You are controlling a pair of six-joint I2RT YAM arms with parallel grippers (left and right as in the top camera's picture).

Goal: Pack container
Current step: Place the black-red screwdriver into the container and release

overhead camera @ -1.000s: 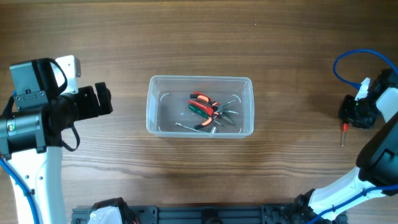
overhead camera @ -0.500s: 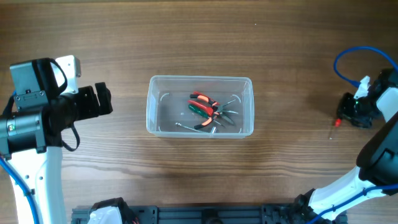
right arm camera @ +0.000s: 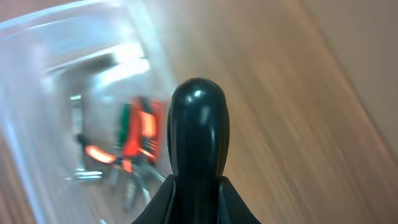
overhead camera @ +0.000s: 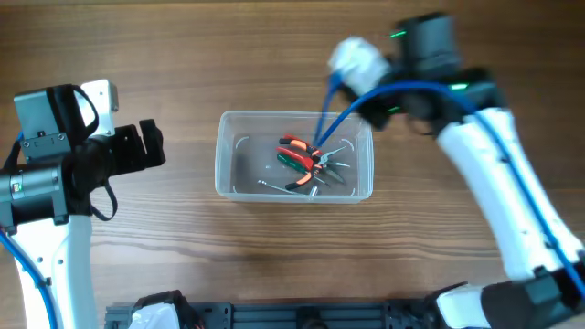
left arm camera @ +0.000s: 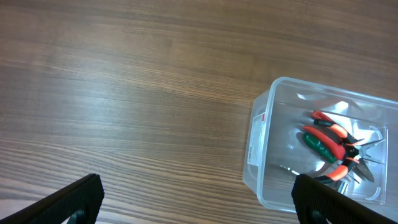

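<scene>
The container, a clear rectangular tub, stands at the table's middle. It holds orange- and green-handled pliers and small metal tools. My right gripper is blurred over the tub's far right corner. In the right wrist view it is shut on a black rounded tool handle, beside the blurred container and pliers. My left gripper is open and empty left of the tub. The left wrist view shows its fingers wide apart, with the container and pliers at the right.
A blue cable from my right arm hangs across the tub's far side. Bare wooden table lies all around the tub. A dark rail runs along the front edge.
My right arm has swung fast from the table's right edge to above the tub's far right corner. The small red-tipped tool that lay there is gone from that spot. My left arm has not moved.
</scene>
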